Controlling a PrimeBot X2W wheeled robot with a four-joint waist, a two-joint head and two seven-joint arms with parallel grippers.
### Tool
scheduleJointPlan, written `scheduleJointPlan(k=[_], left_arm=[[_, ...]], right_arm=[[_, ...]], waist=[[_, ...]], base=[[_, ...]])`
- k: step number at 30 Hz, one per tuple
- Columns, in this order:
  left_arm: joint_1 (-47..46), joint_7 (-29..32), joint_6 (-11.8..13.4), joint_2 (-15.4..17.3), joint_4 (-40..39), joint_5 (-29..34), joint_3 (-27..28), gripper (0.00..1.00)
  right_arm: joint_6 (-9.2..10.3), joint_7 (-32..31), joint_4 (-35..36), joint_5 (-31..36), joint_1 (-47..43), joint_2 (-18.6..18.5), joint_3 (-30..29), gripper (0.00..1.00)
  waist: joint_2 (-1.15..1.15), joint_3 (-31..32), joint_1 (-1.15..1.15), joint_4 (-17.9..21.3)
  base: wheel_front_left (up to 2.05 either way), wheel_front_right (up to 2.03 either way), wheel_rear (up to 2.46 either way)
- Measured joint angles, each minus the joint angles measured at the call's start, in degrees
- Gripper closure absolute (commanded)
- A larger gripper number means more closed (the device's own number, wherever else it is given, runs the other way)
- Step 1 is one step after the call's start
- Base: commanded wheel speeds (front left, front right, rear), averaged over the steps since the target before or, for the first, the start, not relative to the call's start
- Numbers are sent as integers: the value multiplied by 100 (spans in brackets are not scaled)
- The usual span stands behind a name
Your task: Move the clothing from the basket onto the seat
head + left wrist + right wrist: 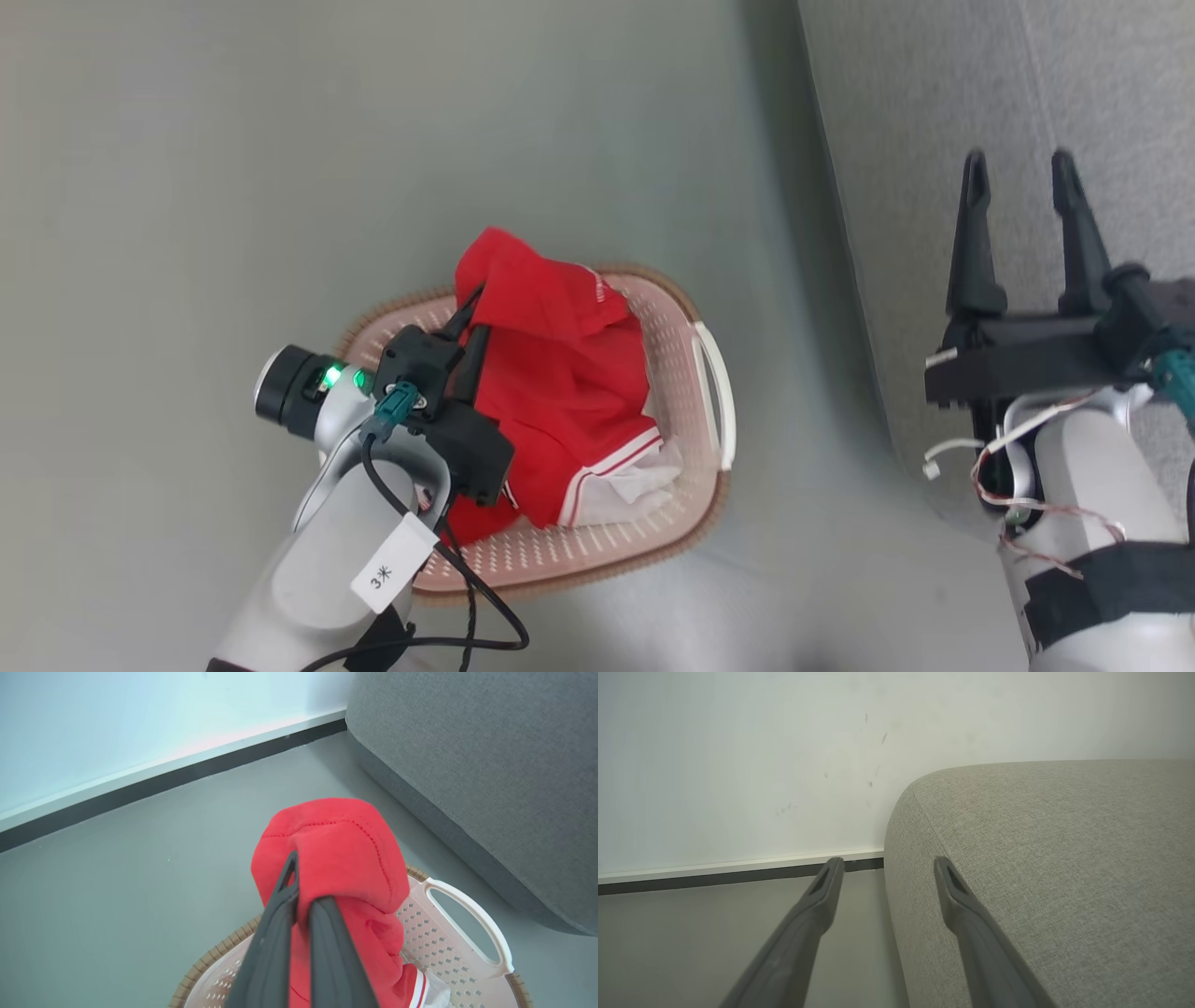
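The red clothing [560, 373] with white striped trim lies heaped in the cream basket [714, 411] on the floor. My left gripper [474, 322] is shut on a fold of the red clothing [341, 849], which bulges up above the basket [467, 933] and drapes over the fingers [275, 924]. How many garments are in the heap I cannot tell. The grey seat [1008, 112] stands to the right of the basket. My right gripper [1019, 182] is open over the seat's left edge [1017, 868], its fingers [822, 896] holding nothing.
The grey floor [280, 140] surrounds the basket. A pale wall with a dark baseboard [163, 779] runs behind the basket and the seat [490, 765]. A cable and a paper tag [394, 562] hang from my left forearm.
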State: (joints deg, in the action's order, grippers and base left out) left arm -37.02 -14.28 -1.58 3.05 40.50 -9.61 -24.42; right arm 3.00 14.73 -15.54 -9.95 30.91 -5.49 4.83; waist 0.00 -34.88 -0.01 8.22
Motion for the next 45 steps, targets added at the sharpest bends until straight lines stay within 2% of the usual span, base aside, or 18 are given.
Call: scheduleJointPlan(k=[9, 20, 36, 45], left_arm=[[31, -3, -49, -19, -632, -100, 172, 100], [299, -3, -102, 207, -1128, -144, 304, 100], [854, 70, -196, 325, -1328, -447, 390, 100], [1054, 327, -191, 343, -1801, -488, 389, 100]], right_arm=[[-34, -1, -323, -1, -419, 13, -18, 0], [-107, -1, -595, 1, -766, 75, 118, 0], [-215, -2, -942, 26, -1518, 167, 436, 0], [-468, -2, -927, 97, -1751, 193, 894, 0]], waist=[[0, 746, 0, -284], [-1, 1701, 0, -544], [-1, 3008, 0, -714], [0, 3600, 0, -739]], base=[[0, 0, 0], [0, 0, 0], [0, 0, 0], [0, 0, 0]])
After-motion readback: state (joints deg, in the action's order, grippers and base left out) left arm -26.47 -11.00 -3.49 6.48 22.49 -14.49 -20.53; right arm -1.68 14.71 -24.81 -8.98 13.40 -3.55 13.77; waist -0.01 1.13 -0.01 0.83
